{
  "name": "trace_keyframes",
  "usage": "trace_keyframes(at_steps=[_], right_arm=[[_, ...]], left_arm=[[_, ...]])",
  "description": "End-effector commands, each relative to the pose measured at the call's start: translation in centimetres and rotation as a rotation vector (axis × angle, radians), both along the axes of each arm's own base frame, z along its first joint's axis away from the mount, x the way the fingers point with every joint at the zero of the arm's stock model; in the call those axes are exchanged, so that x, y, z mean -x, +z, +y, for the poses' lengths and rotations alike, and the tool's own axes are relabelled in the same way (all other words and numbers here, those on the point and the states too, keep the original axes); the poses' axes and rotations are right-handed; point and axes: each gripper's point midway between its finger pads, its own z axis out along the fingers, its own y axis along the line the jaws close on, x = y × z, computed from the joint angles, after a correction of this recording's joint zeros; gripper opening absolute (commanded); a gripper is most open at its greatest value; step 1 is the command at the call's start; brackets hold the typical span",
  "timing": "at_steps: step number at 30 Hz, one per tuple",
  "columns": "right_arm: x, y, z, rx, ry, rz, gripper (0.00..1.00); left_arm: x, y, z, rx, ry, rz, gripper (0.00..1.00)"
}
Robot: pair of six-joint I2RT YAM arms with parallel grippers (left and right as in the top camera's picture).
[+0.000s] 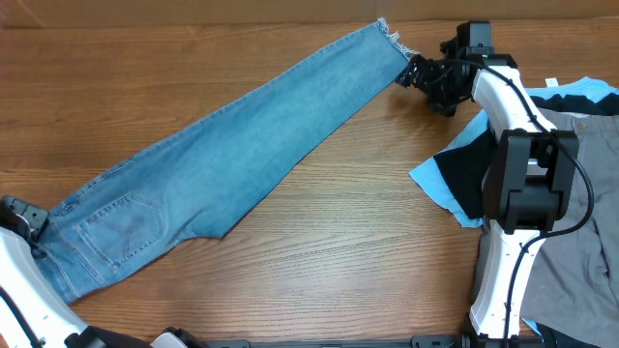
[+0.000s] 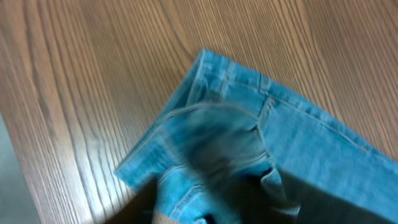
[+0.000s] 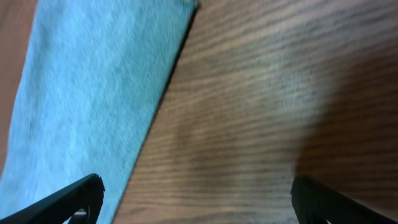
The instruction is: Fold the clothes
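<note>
A pair of light blue jeans lies flat and diagonal on the wooden table, with the waist at the lower left and the frayed hem at the upper right. My left gripper is at the waist end. In the left wrist view it is opening at a bunched fold of the jeans' waistband. My right gripper is at the hem end. In the right wrist view it is open and empty, with one finger over the denim and the other over bare wood.
A pile of other clothes sits at the right edge: a grey garment, a black one and a light blue one. The right arm's base stands on that pile's side. Bare wood lies in front of the jeans.
</note>
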Motion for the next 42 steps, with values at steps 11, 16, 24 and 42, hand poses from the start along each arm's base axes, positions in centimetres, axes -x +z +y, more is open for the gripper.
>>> trace_keyframes(at_steps=[11,16,24,42], right_arm=[[3.0,2.4,0.4,0.013,0.078,0.064,1.0],[4.9,1.9,1.1,0.01,0.097,0.146,1.0],[7.7,1.5,4.1,0.029,0.224,0.215,1.0],[8.1,1.5,5.5,0.031,0.253,0.223,1.0]], left_arm=[[1.3,-0.6,-0.5,0.041,0.034,0.061,0.62],[2.2,-4.7,-1.6,0.125,0.07,0.117,0.66],[4.1,-13.7,-4.0,0.307,0.107,0.246,0.72],[10.9,-18.6,-1.1,0.501,0.462,0.186,0.04]])
